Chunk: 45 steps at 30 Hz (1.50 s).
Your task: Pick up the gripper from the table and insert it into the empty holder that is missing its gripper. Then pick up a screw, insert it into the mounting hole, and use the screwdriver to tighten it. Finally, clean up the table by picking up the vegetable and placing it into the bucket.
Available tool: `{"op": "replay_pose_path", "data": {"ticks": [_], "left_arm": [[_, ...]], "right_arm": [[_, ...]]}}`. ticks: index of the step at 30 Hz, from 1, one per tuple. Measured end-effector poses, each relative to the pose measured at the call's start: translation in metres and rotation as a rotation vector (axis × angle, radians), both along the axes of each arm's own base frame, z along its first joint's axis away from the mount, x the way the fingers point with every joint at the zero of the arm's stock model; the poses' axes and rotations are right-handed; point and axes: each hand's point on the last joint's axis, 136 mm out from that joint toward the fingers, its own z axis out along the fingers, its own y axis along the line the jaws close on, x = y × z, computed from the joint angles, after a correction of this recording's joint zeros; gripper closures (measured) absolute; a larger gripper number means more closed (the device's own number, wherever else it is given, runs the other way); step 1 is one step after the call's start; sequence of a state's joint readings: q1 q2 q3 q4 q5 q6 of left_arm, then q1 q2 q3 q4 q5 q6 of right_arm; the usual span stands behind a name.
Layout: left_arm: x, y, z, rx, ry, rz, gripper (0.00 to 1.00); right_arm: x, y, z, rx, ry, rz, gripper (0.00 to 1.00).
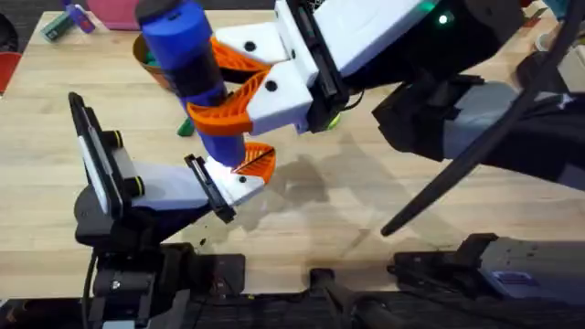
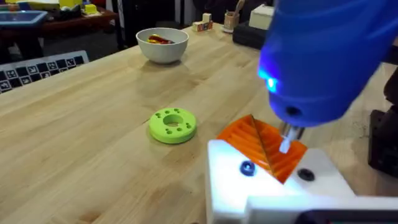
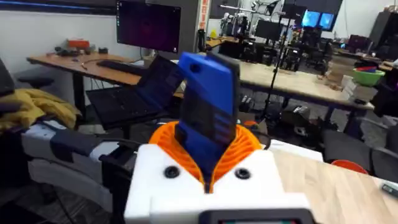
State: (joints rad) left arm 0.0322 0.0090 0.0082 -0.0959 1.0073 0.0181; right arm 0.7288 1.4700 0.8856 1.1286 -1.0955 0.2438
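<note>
- While the right gripper clamps its orange pads around the blue screwdriver at upper centre of the overhead frame, the tool's long axis runs near upright, tip down.
- Its bit meets the left gripper, whose orange pads lie together, holding nothing visible.
- Whether a screw sits under the bit is hard to make out.
- On the wooden table a green holder disc lies flat; a white bowl stands beyond it.
- Desks and monitors fill the room behind.
</note>
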Motion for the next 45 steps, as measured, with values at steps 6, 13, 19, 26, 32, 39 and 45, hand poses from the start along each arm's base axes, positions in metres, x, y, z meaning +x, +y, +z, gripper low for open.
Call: {"op": "replay_pose_path", "data": {"ticks": [6,13,19,26,32,39,45], "left_arm": [[0.000,0.000,0.000,0.000,0.000,0.000,0.984],[0.000,0.000,0.000,0.000,0.000,0.000,0.984],[0.000,0.000,0.000,0.000,0.000,0.000,0.984],[0.000,0.000,0.000,0.000,0.000,-0.002,0.984],[0.000,0.000,0.000,0.000,0.000,-0.002,0.984],[0.000,0.000,0.000,0.000,0.001,-0.002,0.984],[0.000,0.000,0.000,0.000,0.000,-0.002,0.984]], "right_arm": [[0.003,0.001,0.001,0.011,-0.013,-0.019,0.976],[0.007,0.006,-0.001,0.022,-0.017,-0.047,0.976],[0.006,0.008,-0.002,0.019,-0.016,-0.052,0.976],[0.010,0.009,-0.002,0.018,-0.005,-0.069,0.976],[0.010,0.009,-0.003,0.018,-0.005,-0.069,0.976],[0.014,0.012,-0.010,0.003,0.010,-0.072,0.976],[0.014,0.012,-0.010,0.003,0.010,-0.072,0.976]]}}
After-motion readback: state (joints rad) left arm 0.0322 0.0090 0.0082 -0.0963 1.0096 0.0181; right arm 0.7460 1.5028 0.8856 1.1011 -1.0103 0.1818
